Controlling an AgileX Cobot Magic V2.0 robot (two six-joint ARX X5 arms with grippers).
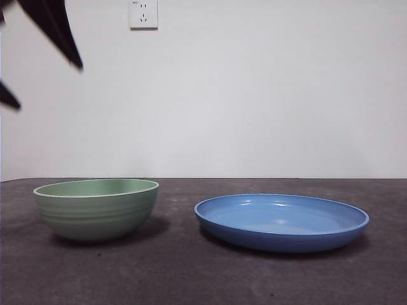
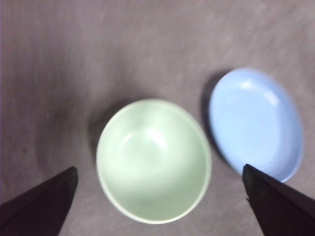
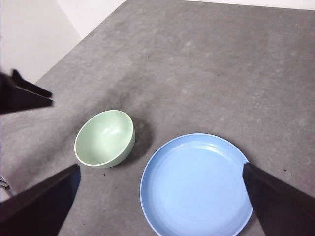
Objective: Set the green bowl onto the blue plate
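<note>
The green bowl (image 1: 95,208) stands upright and empty on the left of the dark table. To its right lies the blue plate (image 1: 281,221), also empty, with a gap between the two. My left gripper (image 1: 41,79) hangs high above the bowl at the top left corner. In the left wrist view it (image 2: 159,168) is open wide, with the bowl (image 2: 153,161) straight below between its jaws and the plate (image 2: 256,123) beside it. My right gripper (image 3: 161,167) is open and well above the table, looking down on the bowl (image 3: 105,138) and the plate (image 3: 197,184).
The grey table (image 1: 191,279) ends at a white wall bearing a power socket (image 1: 143,14). In the right wrist view the table's edge (image 3: 88,37) runs past the bowl's far side, and the left arm's black jaw (image 3: 22,96) shows near it.
</note>
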